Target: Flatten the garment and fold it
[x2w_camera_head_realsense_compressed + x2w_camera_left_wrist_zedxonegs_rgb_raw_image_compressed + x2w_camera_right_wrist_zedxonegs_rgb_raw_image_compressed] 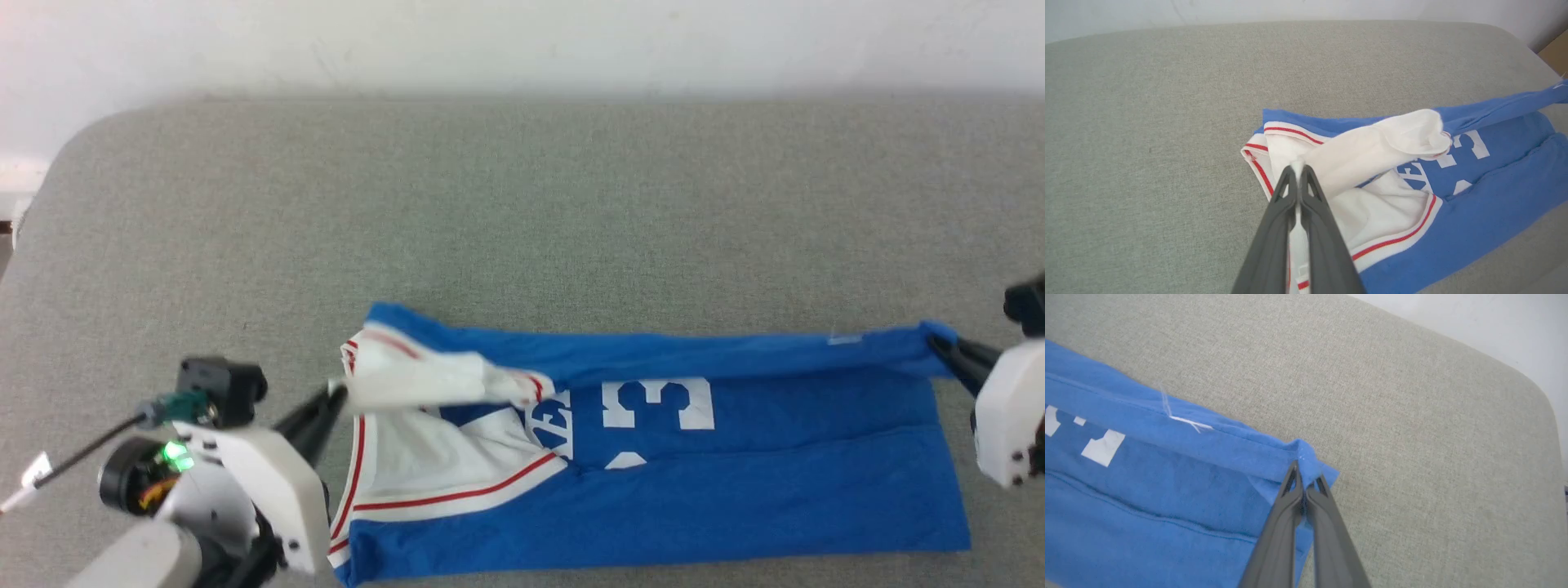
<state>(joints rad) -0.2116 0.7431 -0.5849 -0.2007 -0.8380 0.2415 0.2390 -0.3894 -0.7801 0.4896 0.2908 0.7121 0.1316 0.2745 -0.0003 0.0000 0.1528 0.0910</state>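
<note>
The garment (pixel 735 490) is a royal-blue jersey T-shirt with white sleeves, red-and-white striped trim and white chest lettering (a "3" reads sideways in the head view); it lies lengthwise across the grey padded surface (pixel 522 204), collar end to the left, hem to the right; its far edge is lifted and stretched into a taut blue band; one white sleeve (pixel 424 384) is raised off the body, partly covering the lettering.

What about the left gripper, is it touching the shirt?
Touching. The left wrist view shows the left gripper shut on the shirt, with white cloth clamped at its tip.
</note>
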